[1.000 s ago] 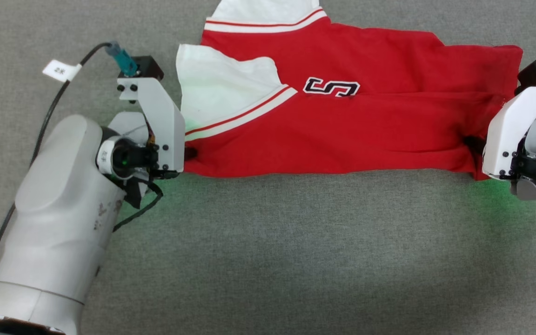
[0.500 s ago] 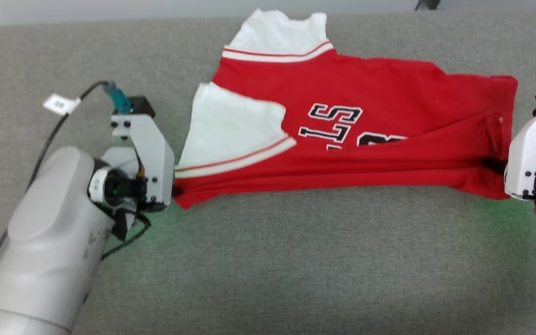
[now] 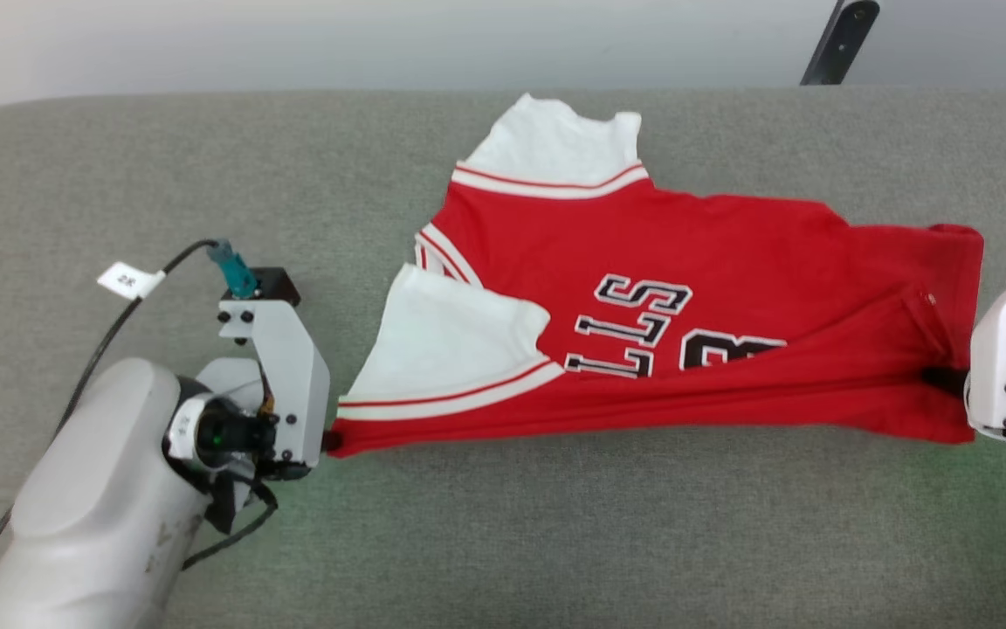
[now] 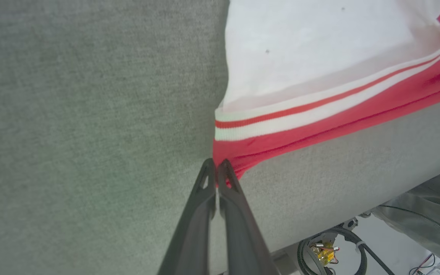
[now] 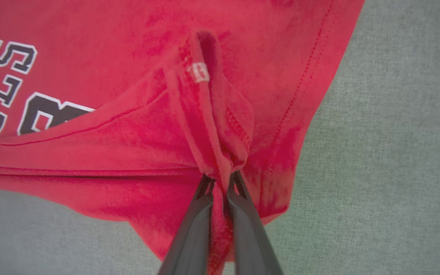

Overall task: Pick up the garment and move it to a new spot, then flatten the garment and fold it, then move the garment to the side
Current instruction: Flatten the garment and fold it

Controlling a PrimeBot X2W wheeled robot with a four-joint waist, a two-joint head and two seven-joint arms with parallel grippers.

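On grey surface [image 3: 503,542], one garment [image 3: 730,253], left gripper [image 4: 216,168], right gripper [image 5: 222,179], both pinching it

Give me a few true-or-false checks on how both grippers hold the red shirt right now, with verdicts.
1. The left gripper is shut on the red edge of the garment, just below a white sleeve. True.
2. The right gripper is open and clear of the cloth. False: its fingers are shut on a bunch of red fabric.
3. The garment is over a grey surface. True.
4. The black lettering shows in full. False: a fold of red cloth covers its lower part.
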